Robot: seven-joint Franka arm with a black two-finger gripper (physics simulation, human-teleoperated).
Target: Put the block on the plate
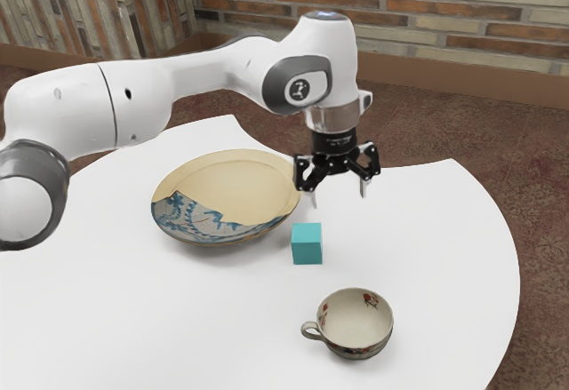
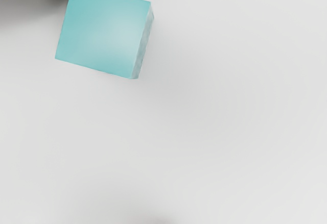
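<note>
On the white table (image 1: 436, 257), at about four o'clock from the cream-and-blue patterned ceramic plate (image 1: 233, 186) in the exterior view, sits the turquoise cube-shaped block (image 1: 307, 245); the black two-finger gripper (image 1: 338, 195) stands above the table at one o'clock from it, fingers wide apart and empty. Grasping, carrying and placing are all left to do; one flat face points towards six o'clock, and its near-equal sides give no evident long axis.
</note>
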